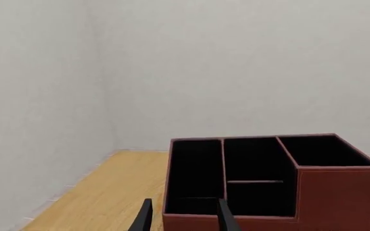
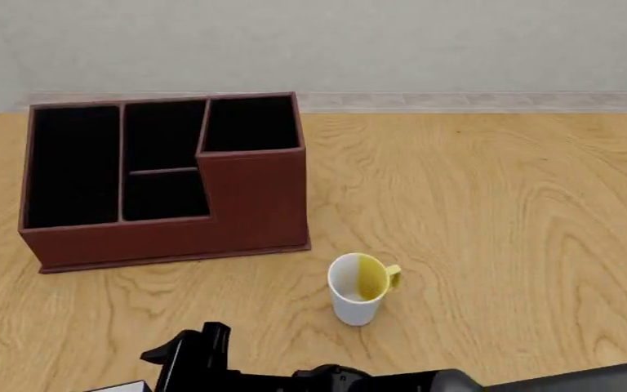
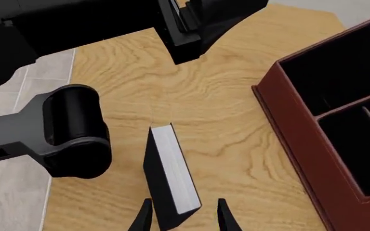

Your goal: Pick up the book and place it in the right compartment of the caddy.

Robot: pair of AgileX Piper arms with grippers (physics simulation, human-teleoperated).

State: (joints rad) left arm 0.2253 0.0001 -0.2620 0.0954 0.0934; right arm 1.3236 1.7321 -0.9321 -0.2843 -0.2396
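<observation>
The black book with white page edges stands on the wooden table near its front left edge. My right gripper is open with a finger on each side of the book; it also shows low in the front view. The book is almost wholly out of the front view. The reddish-brown caddy stands at the back left, and its tall right compartment is empty. My left gripper is open and empty, held above the table and facing the caddy.
A white mug with a yellow inside stands in front of the caddy's right end. The left arm's links hang close beyond the book. The table's edge and the tiled floor lie next to the book.
</observation>
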